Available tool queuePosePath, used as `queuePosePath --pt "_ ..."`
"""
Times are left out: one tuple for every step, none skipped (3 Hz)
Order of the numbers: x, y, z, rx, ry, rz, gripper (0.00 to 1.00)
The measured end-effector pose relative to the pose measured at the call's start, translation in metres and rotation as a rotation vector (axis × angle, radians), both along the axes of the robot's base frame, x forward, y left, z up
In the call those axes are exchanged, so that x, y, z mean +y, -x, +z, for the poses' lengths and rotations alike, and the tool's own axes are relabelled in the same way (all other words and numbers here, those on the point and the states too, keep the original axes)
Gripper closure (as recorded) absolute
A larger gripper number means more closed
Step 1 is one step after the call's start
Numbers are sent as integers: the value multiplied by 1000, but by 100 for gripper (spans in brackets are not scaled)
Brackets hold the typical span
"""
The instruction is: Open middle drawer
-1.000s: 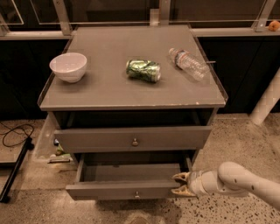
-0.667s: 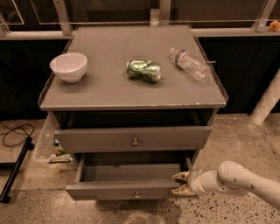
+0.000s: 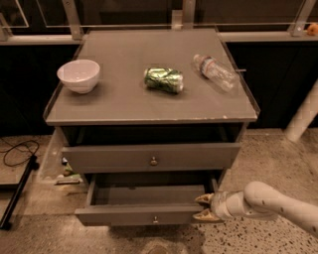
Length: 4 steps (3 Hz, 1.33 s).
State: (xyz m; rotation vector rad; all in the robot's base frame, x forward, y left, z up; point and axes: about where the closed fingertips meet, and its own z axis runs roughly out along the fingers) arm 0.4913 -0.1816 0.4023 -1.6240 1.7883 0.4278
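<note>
At the right end of the grey wooden middle drawer — its front stretching sideways from me — my hand sits, fingers parted.

Grey cabinet on speckled stone floor; dark glazed panels behind (metal-framed); black cable left; gripper low at right.

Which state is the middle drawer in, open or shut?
Open. The middle drawer juts out from the cabinet, its grey inside showing. The hand is at its front right corner.
</note>
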Motion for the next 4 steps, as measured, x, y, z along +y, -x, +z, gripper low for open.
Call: queuePosePath --pt "6 1 -11 27 -4 -10 4" --pt "7 1 -11 28 -5 -10 100" --pt "6 3 -11 29 -4 -9 100" --pt "1 15 -9 32 -4 -3 100"
